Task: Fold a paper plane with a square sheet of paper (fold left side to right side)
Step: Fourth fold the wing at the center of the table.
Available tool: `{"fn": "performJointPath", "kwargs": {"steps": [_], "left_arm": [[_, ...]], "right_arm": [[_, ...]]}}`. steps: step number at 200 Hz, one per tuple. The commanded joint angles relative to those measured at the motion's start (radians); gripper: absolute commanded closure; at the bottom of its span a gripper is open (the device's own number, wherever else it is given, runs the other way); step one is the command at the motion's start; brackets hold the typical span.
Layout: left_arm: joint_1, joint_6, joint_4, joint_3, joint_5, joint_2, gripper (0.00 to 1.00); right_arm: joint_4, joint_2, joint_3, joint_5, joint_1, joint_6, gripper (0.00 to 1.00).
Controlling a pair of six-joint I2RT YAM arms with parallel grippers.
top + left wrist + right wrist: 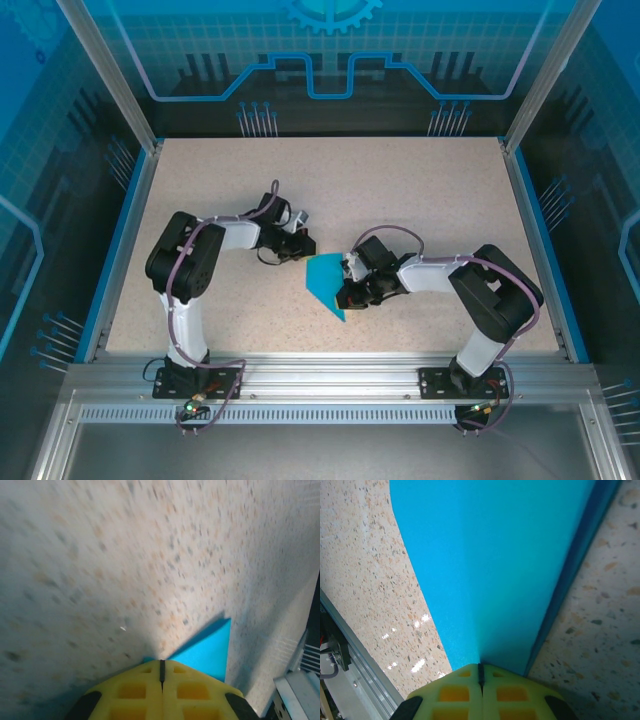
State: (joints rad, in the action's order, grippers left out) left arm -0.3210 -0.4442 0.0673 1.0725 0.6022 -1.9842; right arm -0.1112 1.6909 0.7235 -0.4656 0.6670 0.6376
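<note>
Flanking the paper (322, 278), left claw (161, 666) and right claw (481, 669) sit closed.

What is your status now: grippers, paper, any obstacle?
Left gripper shut, tips at a corner of the teal paper. Right gripper shut on the teal paper's opposite edge. Sheet partly folded, pointed. No obstacle seen near it.
</note>
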Motion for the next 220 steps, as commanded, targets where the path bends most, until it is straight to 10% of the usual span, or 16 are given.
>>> {"fn": "performJointPath", "kwargs": {"steps": [1, 69, 114, 220], "left_arm": [[0.034, 0.041, 0.036, 0.054, -0.037, -0.025, 0.91], [0.062, 0.036, 0.127, 0.134, -0.02, 0.064, 0.68], [0.063, -0.043, 0.174, -0.02, -0.103, 0.329, 0.43], [-0.047, -0.245, 0.002, -0.303, -0.032, 0.423, 0.41]], "right_arm": [[-0.137, 0.065, -0.061, 0.098, 0.022, 0.013, 1.0], [-0.012, 0.03, -0.038, 0.063, 0.029, 0.082, 1.0], [0.068, -0.092, 0.008, 0.096, 0.029, 0.064, 0.81], [-0.031, -0.381, -0.019, 0.275, -0.007, -0.037, 0.54]]}}
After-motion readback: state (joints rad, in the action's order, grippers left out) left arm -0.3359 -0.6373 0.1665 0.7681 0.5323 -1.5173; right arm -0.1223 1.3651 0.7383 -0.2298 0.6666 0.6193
